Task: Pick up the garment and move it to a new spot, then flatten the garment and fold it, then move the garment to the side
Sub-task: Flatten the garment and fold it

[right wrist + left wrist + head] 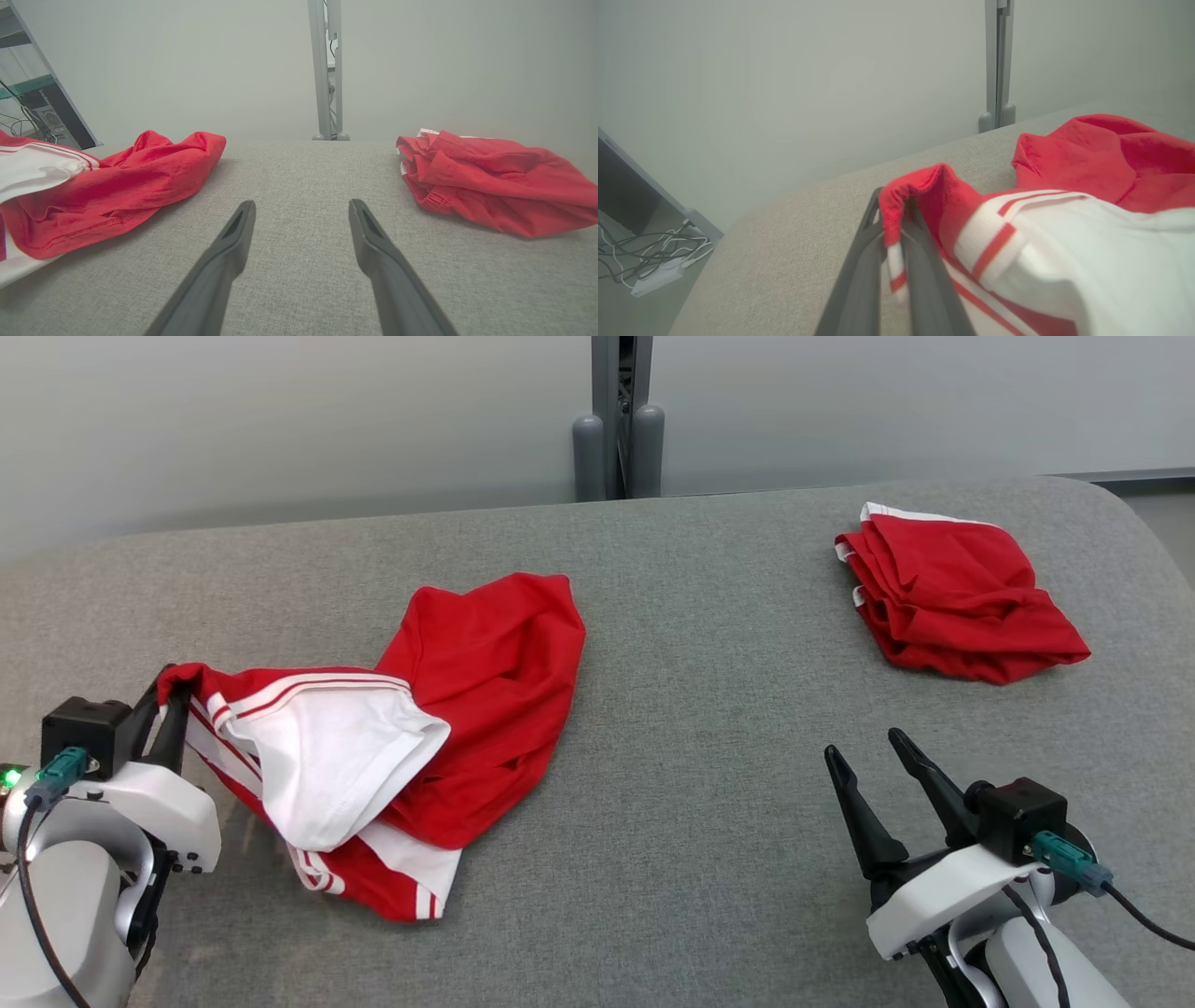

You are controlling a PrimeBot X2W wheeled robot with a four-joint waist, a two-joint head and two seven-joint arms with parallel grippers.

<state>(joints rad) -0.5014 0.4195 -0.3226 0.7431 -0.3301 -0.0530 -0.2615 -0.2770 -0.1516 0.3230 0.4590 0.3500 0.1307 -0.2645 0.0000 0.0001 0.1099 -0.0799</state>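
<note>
Head view, near left: left fingers (174, 737) clamped together on a red hem corner of the garment (485, 709), crumpled red-and-white on the grey desk (700, 756), left of centre. Near right: right fingers (861, 812) spread apart, holding nothing. Far right: folded red garment (952, 597).

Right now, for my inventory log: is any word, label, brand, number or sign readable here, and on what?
None: no readable text on the red-and-white garment, the folded red garment, the grey table, the left gripper or the right gripper.
</note>
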